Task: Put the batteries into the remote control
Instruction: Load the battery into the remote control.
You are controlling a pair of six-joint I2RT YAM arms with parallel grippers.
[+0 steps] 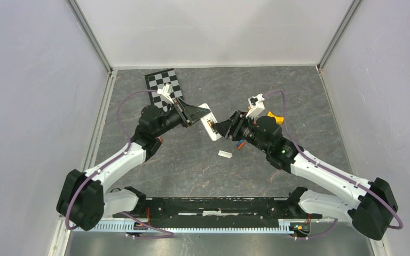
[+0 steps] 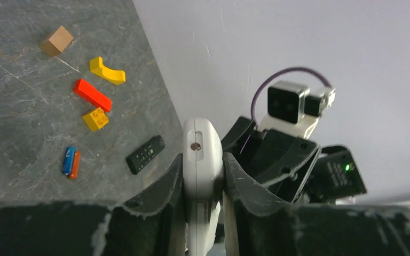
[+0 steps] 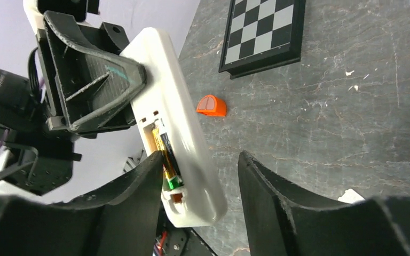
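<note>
From above, our left hand (image 1: 198, 114) clamps the smooth white plastic remote (image 1: 213, 134) aloft. Its wrist view shows spare slim cylindrical batteries (image 2: 71, 162) on the mottled stone-look tabletop (image 2: 10, 106). Our right hand (image 3: 200, 160) straddles the compartment, fingers apart. A nudge could pop out the glossy battery (image 3: 170, 160) seated there.

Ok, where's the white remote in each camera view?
Top external: white remote at the picture's centre.
Left wrist: white remote at bottom centre, standing on end.
Right wrist: white remote slanting left of centre.
Shared landmark: the left gripper clamped on it.
</note>
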